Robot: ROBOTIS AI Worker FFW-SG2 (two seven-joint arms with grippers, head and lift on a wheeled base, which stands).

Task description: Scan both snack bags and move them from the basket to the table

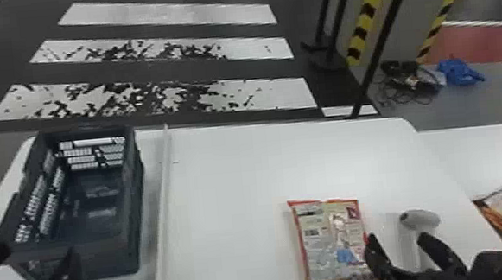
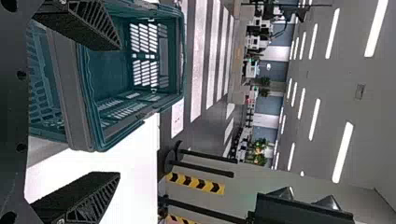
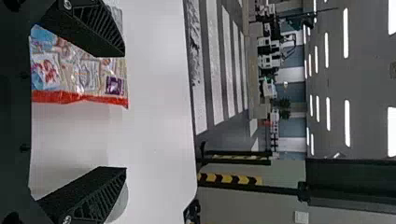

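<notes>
Much white tabletop; striped floor beyond.

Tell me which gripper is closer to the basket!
Left. The left gripper is at the near end of the basket. The right gripper is much farther away, close to a snack bag.
</notes>
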